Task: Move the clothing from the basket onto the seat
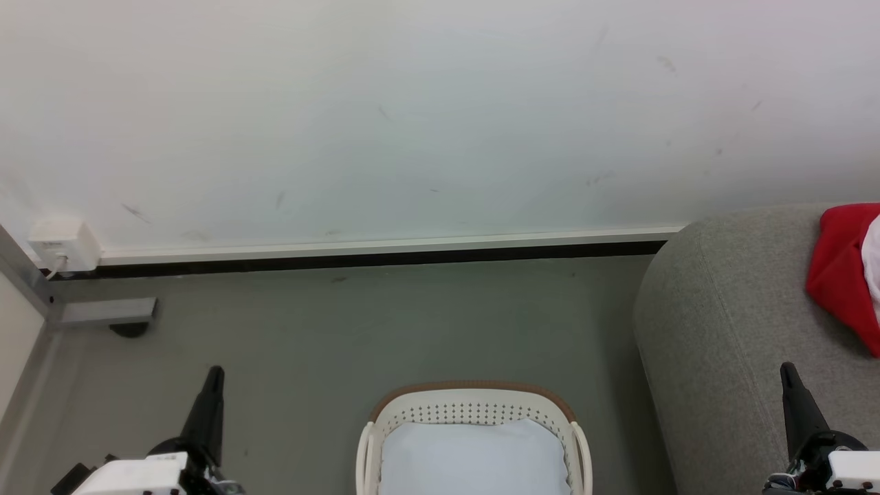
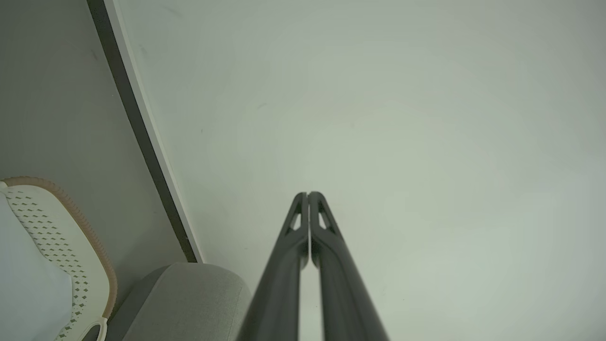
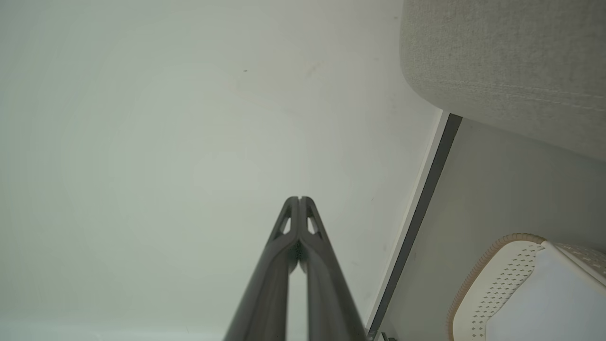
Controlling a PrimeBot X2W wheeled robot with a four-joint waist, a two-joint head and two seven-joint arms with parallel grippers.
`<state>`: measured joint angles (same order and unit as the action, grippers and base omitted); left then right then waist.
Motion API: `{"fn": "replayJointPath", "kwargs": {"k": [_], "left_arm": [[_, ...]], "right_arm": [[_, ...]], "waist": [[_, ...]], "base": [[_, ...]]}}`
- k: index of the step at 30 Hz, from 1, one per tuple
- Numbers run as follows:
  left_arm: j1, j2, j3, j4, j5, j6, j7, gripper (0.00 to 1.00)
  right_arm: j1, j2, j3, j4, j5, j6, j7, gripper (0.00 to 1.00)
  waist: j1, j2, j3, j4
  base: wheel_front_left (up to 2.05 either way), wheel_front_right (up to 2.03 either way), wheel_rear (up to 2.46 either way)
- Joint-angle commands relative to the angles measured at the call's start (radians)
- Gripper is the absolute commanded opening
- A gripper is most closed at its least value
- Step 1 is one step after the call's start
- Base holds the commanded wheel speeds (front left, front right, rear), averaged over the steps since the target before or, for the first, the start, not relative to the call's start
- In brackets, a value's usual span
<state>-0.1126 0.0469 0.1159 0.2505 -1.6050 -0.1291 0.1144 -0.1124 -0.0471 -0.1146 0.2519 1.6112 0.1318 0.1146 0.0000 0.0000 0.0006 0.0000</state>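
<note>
While the soft bright red garment with white trim (image 1: 842, 275) lies up on the big light grey upholstered seat (image 1: 729, 344), both arms hang empty.

Small oval white perforated basket with the brown rim (image 1: 474, 388) sits on the floor just beside the seat. All I can see in it is the pale white-blue lining cloth (image 1: 474, 457), but its near half is cut off, so can't swear nothing red is left. Left gripper (image 2: 308, 195) and right gripper (image 3: 299, 199) both have fingers pressed together on nothing. What could bite, imo: fishing in the basket would likely snag the lining and drag the light basket, and a careless right-arm swing near the garment could sweep it off the rounded edge.
</note>
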Motion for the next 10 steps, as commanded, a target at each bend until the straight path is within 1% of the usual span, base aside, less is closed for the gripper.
{"fn": "replayJointPath", "kwargs": {"k": [1,10], "left_arm": [[-0.007,0.006,0.002,-0.001,-0.012,-0.004,0.005,0.00],[-0.007,0.006,0.002,-0.001,-0.012,-0.004,0.005,0.00]], "right_arm": [[-0.006,-0.006,-0.003,-0.006,0.001,-0.002,0.004,0.00],[-0.006,-0.006,-0.003,-0.006,0.001,-0.002,0.004,0.00]], "waist": [[0.0000,0.0000,0.000,0.000],[0.0000,0.0000,0.000,0.000]], "base": [[0.00,0.00,0.00],[0.00,0.00,0.00]]}}
